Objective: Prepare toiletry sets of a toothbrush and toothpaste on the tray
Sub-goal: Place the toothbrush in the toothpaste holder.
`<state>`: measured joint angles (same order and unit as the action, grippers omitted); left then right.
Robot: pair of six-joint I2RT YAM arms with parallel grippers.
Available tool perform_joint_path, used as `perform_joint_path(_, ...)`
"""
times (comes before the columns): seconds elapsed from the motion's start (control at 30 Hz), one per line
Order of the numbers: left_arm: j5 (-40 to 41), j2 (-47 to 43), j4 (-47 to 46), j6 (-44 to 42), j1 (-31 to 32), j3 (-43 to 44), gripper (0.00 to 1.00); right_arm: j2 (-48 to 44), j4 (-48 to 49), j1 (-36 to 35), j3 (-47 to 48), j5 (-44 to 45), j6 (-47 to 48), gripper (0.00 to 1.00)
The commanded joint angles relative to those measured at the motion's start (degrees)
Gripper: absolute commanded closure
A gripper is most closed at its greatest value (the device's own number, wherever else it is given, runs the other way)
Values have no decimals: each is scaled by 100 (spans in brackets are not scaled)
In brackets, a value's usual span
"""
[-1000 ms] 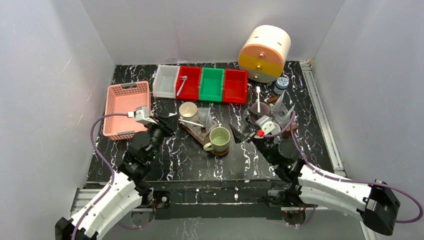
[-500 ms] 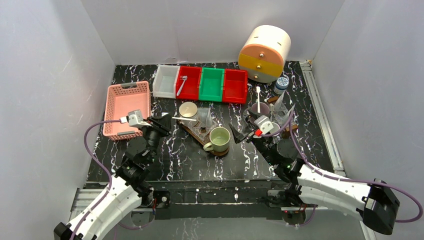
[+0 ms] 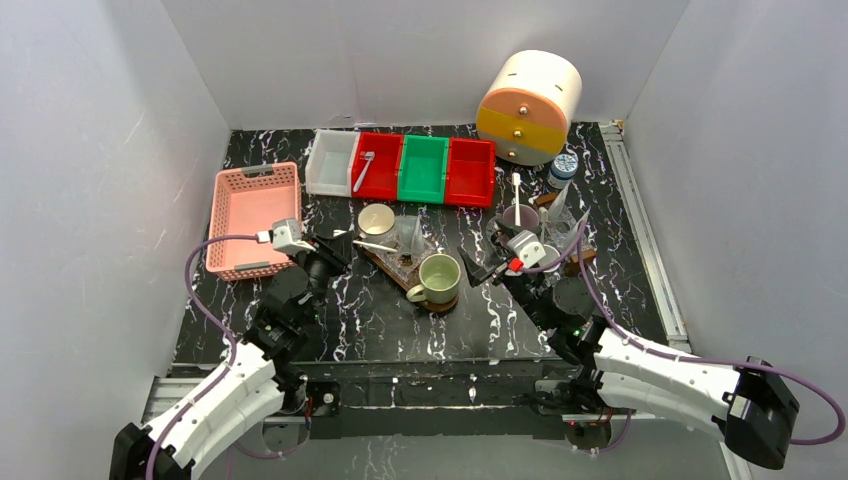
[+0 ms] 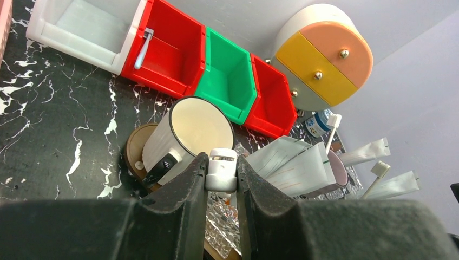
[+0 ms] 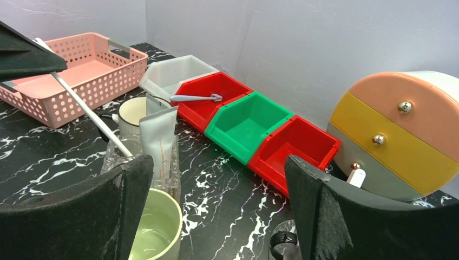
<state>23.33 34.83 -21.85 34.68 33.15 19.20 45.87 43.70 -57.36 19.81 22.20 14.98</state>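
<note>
Between the left gripper's (image 3: 340, 243) jaws, which are nearly closed, sits the blunt white end of a toothbrush (image 4: 221, 170). Ahead of those jaws the brush slants down to a glass (image 5: 113, 162) on the tray (image 3: 378, 258), and its far end appears to reach inside, beside a tube (image 5: 158, 135) that stands crimp-up. We take the step in hand to be seating this brush with that tube to complete a set.

To do it well, we would lower the held end until the shaft leans on the glass rim, then part the jaws slowly. A sideways push could lever the light glass over, or into the cream mug (image 4: 189, 132) just left of the jaws.

The brush is slim, straight and plain white, and looks rigid. The tube is flat and pale.

The right gripper (image 5: 214, 162) is spread wide and holds nothing. A green mug (image 5: 154, 227) lies just below its left jaw.
</note>
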Motion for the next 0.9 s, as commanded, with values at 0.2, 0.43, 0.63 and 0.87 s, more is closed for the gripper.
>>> perform_joint_path(0.2,91,497,-757,91,24,-48,100,54,222,32,9,40,-4,1)
perform_joint_path(0.43,4,900,-1024,140,17,-35,100,116,244,54,40,27,-13,1)
perform_joint_path(0.63,-68,1134,-1065,159,19,-7,100,115,248,69,23,11,-28,1)
perform_joint_path(0.87,-79,1278,-1088,248,17,-28,100,142,279,84,1,-3,-72,1)
